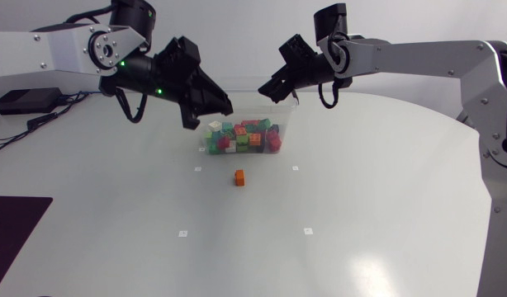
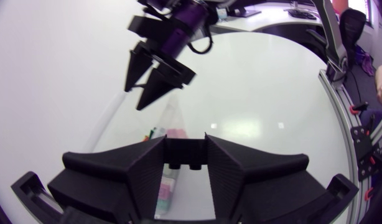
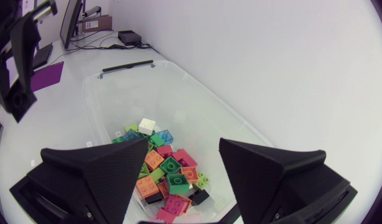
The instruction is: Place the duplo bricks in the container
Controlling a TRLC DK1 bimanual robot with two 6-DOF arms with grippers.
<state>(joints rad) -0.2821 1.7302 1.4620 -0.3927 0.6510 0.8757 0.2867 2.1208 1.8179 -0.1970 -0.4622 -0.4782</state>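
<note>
Left gripper [image 1: 210,114]: fingers slightly apart, empty, above container [image 1: 288,125] left end. Right gripper [image 1: 270,92]: fingers wide open, empty, over its far rim. Bricks [image 1: 245,138] piled inside; one orange brick [image 1: 239,177] loose on surface [image 1: 361,214], just in front. Risk: arms crowd together, could clash; a skewed pinch may skid the brick. Surface pale, glossy, small white markers [image 1: 295,168]

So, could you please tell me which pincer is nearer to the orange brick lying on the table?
Left, I'd judge. The left pincer hangs above the container at its near left corner, just behind the orange brick; the right pincer is above its far right rim.
</note>
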